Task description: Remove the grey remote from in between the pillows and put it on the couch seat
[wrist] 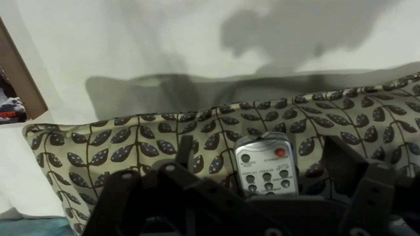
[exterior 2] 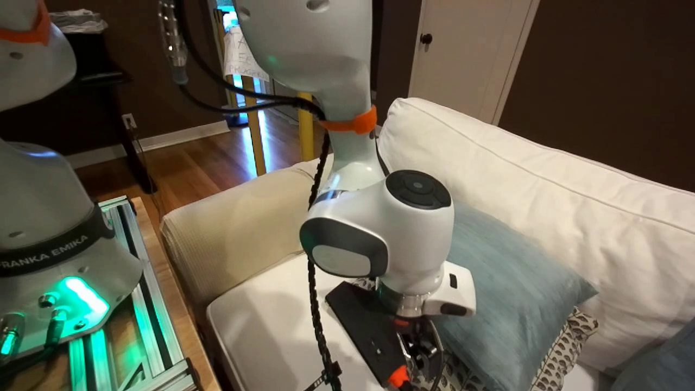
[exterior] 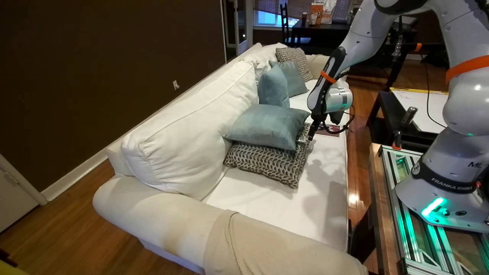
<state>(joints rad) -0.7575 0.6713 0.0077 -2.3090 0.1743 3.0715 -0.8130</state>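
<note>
Remote [wrist: 266, 165] partly hidden, patterned pillow [exterior: 265, 162] too

Dark brown walls [exterior: 114, 68] stand above white baseboard [exterior: 74, 173] and glossy wood floor [exterior: 49, 238], with an outlet [exterior: 175, 84] set in the wall. At the far end, bluish light fills a window [exterior: 266, 18] below a woven shade [exterior: 269, 5], near a dark chair [exterior: 285, 26] and a dark table [exterior: 330, 31]. A low black stand carries a white top [exterior: 414, 105]. In an exterior view, a pale door [exterior 2: 472, 60] bears a dark knob [exterior 2: 426, 38], while bluish light streaks the floor beside 2 yellow uprights [exterior 2: 307, 133]
</note>
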